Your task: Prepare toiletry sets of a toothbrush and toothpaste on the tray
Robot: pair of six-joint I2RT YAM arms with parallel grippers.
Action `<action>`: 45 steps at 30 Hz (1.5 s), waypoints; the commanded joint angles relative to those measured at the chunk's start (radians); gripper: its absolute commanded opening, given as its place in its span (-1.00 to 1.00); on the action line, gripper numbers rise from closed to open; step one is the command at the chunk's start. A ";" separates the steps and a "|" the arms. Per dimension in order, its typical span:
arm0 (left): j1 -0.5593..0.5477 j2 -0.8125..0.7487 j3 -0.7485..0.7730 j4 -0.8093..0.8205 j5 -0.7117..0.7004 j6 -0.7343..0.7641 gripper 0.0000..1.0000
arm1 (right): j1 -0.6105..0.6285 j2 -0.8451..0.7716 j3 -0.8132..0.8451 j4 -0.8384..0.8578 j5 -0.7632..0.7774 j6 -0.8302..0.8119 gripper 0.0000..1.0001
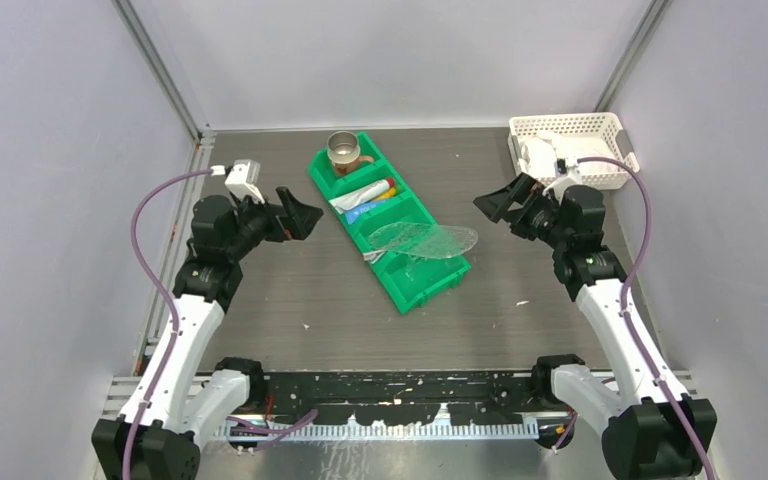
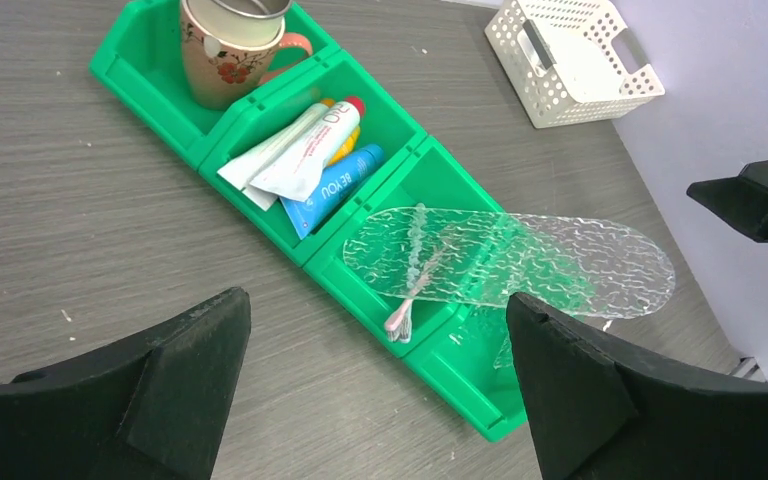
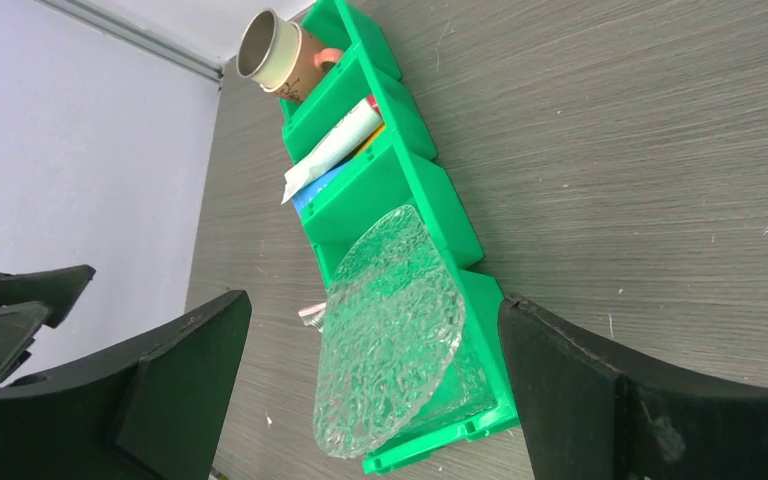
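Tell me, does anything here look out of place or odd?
Yes. The clear tray is perched across the top of the green bin instead of lying flat. It covers most of the toothbrushes in one compartment, and one end juts out past the bin's side. Nothing looks spilled or broken.

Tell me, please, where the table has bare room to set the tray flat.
Free: the stretch between the green bin and the left end effector; the patch between the bin and the right end effector, in front of the white basket; the near strip before the arm bases. Crowded: the bin, holding cup, tubes, toothbrushes, tray on top.
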 commanded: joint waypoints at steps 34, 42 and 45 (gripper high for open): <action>-0.008 0.120 0.131 -0.143 0.028 0.007 0.99 | 0.740 0.048 0.125 -0.438 0.549 0.046 0.99; -0.018 0.121 0.123 -0.141 0.017 0.007 1.00 | 0.757 0.098 0.077 -0.348 0.611 0.096 0.97; -0.022 0.125 0.123 -0.142 0.013 0.009 0.99 | 0.758 0.087 0.070 -0.303 0.592 0.127 0.97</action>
